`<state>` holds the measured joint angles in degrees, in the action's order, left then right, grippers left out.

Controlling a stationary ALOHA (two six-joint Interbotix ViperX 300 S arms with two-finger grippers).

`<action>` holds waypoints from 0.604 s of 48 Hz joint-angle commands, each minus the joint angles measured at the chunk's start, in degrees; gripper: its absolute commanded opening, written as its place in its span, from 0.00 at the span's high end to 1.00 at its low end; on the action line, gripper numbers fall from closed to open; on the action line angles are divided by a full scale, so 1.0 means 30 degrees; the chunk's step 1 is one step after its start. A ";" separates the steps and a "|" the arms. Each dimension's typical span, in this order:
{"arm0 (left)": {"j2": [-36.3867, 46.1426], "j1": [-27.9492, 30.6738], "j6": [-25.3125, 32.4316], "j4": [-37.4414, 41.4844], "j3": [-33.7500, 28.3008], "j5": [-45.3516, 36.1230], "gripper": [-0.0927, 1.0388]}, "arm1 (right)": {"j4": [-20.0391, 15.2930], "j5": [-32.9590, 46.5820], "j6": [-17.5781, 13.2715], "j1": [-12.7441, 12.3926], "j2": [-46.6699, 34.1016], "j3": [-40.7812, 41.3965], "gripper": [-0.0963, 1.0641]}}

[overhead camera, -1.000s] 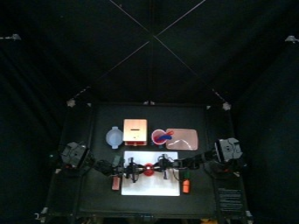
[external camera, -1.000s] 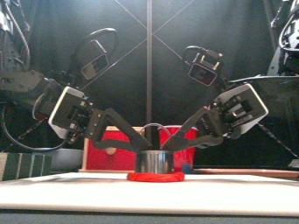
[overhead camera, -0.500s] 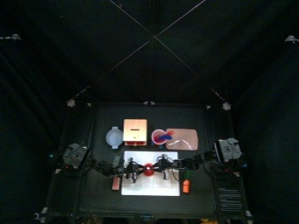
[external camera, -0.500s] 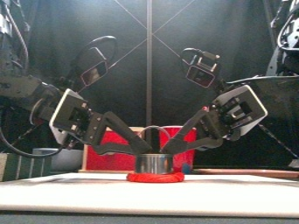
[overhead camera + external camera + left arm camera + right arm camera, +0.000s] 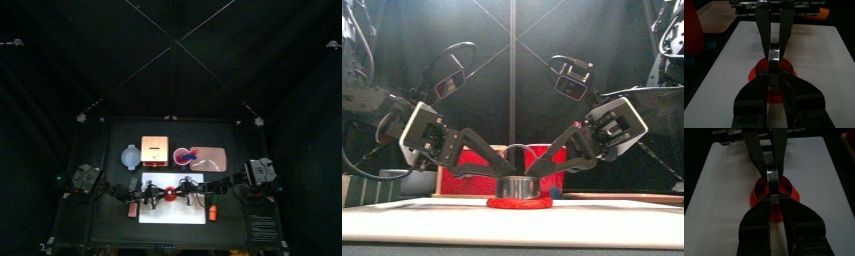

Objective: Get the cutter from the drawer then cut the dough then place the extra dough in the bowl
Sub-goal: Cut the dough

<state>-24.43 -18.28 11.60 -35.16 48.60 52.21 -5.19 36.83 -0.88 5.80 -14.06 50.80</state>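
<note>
The round metal cutter (image 5: 517,186) stands on the flat red dough (image 5: 519,202) in the middle of the white cutting board (image 5: 422,215). Its wire handle (image 5: 517,148) arches above it. My left gripper (image 5: 493,179) comes down from the left and my right gripper (image 5: 544,179) from the right. Each is shut on the cutter's rim, on opposite sides. In the left wrist view the jaws close on the cutter (image 5: 773,55) over the dough (image 5: 754,75). The right wrist view shows the same, with the cutter (image 5: 770,175) and the dough (image 5: 791,195).
Behind the board stand the wooden box (image 5: 155,150) with its red drawer front (image 5: 476,170), the blue-grey bowl (image 5: 128,156) to its left and the pink tray (image 5: 203,157) with toys to its right. An orange object (image 5: 211,211) is at the board's front right.
Both arms have sunk a little onto the cutter, the left one most visibly. The cutter and dough stay in the same spot on the board.
</note>
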 commanded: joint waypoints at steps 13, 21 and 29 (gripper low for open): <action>-0.0527 0.0205 -0.0381 -0.0234 0.0264 -0.1289 0.41 | -0.0146 -0.1377 0.0029 -0.0205 -0.0674 -0.0176 0.53; -0.0146 0.0205 -0.0352 -0.0205 0.0234 -0.1318 0.40 | -0.0088 -0.1436 0.0029 -0.0176 -0.0381 -0.0439 0.53; 0.0703 0.0205 -0.0176 -0.0176 0.0176 -0.1289 0.37 | -0.0146 -0.2021 -0.0029 -0.0059 0.0352 -0.0850 0.51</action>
<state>-22.94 -18.19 11.60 -35.33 48.43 50.80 -5.27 33.40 -0.79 5.80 -13.10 49.48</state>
